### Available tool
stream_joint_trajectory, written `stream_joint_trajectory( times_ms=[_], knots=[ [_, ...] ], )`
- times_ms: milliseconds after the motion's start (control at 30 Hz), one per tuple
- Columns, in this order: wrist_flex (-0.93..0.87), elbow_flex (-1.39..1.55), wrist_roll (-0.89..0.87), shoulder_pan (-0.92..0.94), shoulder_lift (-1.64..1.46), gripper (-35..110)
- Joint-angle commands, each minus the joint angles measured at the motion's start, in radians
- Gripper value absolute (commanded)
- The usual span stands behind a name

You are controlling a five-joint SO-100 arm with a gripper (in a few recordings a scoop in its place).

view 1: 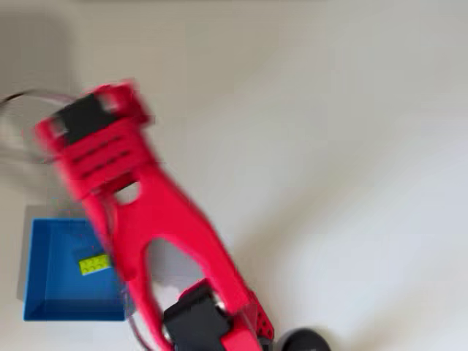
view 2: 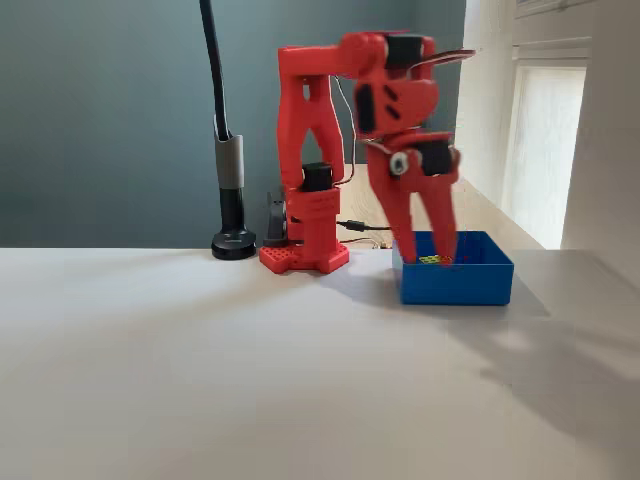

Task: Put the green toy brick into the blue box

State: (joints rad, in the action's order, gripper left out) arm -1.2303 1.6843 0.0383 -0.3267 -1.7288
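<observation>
green toy brick (view 1: pixel 94 264): lime-green, studded, lying inside the blue box (view 1: pixel 51 292), near its right side in the overhead view. blue box: square, low-walled, open-topped, resting flat on the surface.

You won't find any writing, label, brand, number or sign to read here: nothing legible on the arm (view 2: pixel 330 150), the box (view 2: pixel 455 280) or the tabletop (view 2: pixel 250 370).
</observation>
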Motion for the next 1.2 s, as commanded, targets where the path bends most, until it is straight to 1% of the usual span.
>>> stream_joint_trajectory(
  times_ms=[0, 100, 167, 367, 533, 867, 1167],
  knots=[
    [0.0, 0.046, 0.032, 0.147, -0.052, 18],
    [0.002, 0.089, 0.044, 0.224, -0.071, 17],
    [0.025, 0.141, 0.063, 0.241, -0.127, 16],
    [0.164, 0.428, 0.118, 0.278, -0.417, 17],
    [0.242, 0.684, 0.124, 0.33, -0.681, 18],
    [0.249, 1.003, 0.081, 0.347, -1.081, 16],
    [0.249, 1.221, 0.087, 0.37, -1.259, 20]
  ],
)
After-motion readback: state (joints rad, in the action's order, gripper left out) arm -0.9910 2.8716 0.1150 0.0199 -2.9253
